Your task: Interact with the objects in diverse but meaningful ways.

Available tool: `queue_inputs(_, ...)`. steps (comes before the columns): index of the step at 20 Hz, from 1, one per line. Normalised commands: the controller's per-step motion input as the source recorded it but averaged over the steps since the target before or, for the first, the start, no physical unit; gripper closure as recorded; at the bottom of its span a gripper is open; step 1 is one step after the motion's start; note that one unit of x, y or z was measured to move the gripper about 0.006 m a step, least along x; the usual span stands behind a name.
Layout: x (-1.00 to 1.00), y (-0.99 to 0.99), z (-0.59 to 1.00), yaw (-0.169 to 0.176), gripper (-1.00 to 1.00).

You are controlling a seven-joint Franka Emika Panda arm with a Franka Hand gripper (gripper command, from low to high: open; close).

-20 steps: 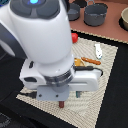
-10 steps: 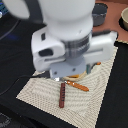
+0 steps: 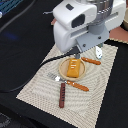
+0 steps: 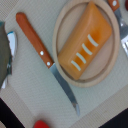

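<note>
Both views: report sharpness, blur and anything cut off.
Exterior view: soft and low in detail, the arm filling the top and the end effector in view; the orange-yellow block on its plate and the sausage stick stay readable. Wrist view: mildly blurred throughout; the knife is clear enough, the red tomato cut off at the edge.

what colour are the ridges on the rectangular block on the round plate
White ridges on the orange-yellow rectangular block; clearest in the wrist view.
</note>
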Motion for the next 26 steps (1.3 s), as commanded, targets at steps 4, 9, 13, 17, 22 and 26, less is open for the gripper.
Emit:
queue_inputs(4,-0.11,0.02,-0.05,-0.129,-1.00)
queue_inputs(9,-0.37,0.04,0.05,-0.092,-1.00)
queue_inputs(13,-0.13,0.20,-0.12,-0.047,-1.00)
queue_inputs(17,-0.32,0.16,-0.30,-0.029,-1.00)
queue_inputs(22,-0.45,0.17,-0.31,-0.016,-1.00)
queue_inputs(26,-0.57,0.11,-0.20,-0.024,-1.00)
